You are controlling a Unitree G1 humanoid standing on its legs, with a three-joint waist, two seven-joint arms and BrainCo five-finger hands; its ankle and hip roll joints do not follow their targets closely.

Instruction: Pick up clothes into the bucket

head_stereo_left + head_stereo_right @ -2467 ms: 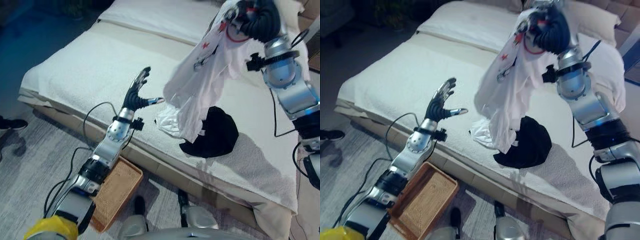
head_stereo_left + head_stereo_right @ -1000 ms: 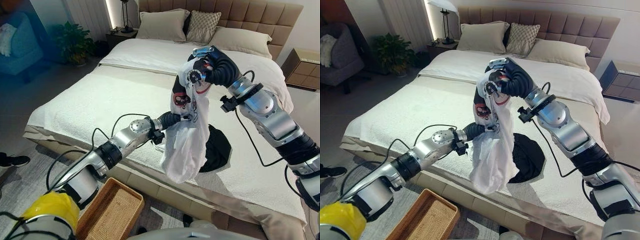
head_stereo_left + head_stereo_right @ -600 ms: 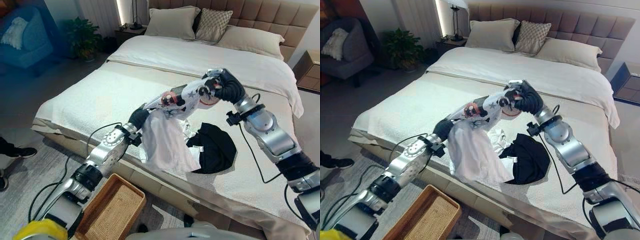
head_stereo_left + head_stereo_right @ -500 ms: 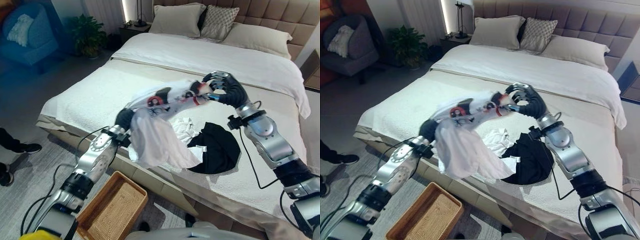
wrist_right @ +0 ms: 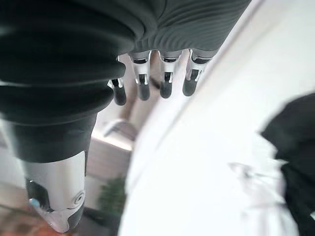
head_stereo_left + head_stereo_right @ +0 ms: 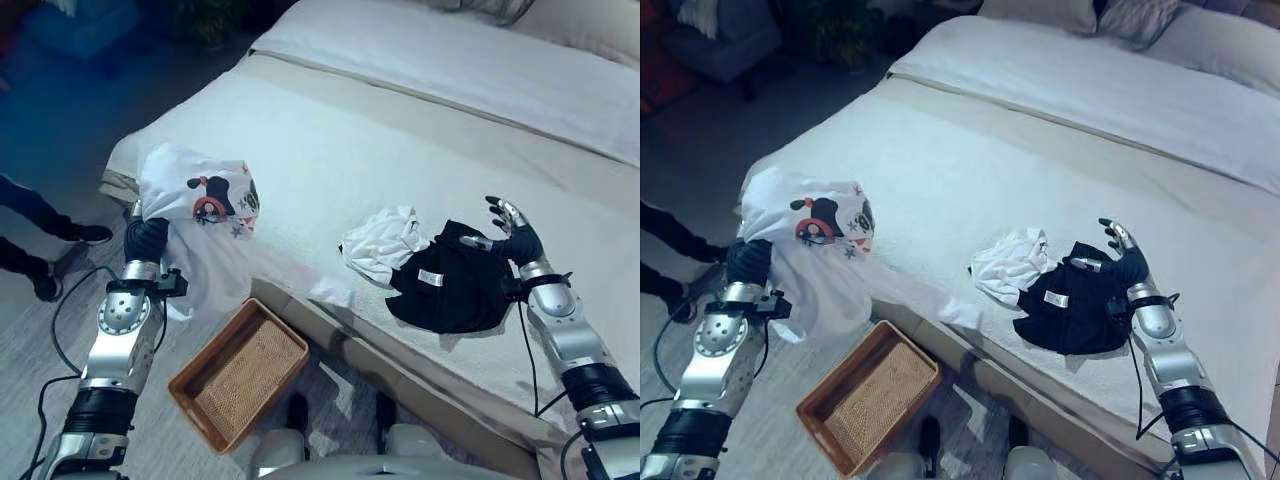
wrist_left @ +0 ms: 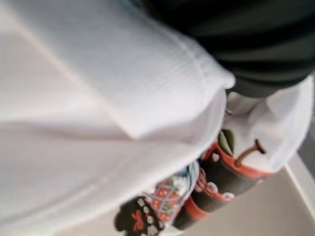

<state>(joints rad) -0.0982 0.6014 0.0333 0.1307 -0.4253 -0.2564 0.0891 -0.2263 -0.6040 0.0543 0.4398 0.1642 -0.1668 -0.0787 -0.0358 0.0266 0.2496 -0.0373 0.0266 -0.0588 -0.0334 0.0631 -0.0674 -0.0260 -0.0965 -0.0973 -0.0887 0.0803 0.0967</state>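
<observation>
- Three pieces of clothing are seen: one white printed shirt [image 6: 198,190] hung over the left hand, one white garment [image 6: 379,240] and one black garment [image 6: 450,285] on the bed [image 6: 330,130].
- One wicker basket [image 6: 240,372] is seen on the floor.
- Two robot hands are counted, one of them the right hand [image 6: 510,230].

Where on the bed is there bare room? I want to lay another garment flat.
The wide stretch of bed between the printed white shirt over the left hand and the crumpled white garment is bare. It is crowded near the bed's front edge, where the black garment lies touching the white one, the right hand open beside it.
</observation>
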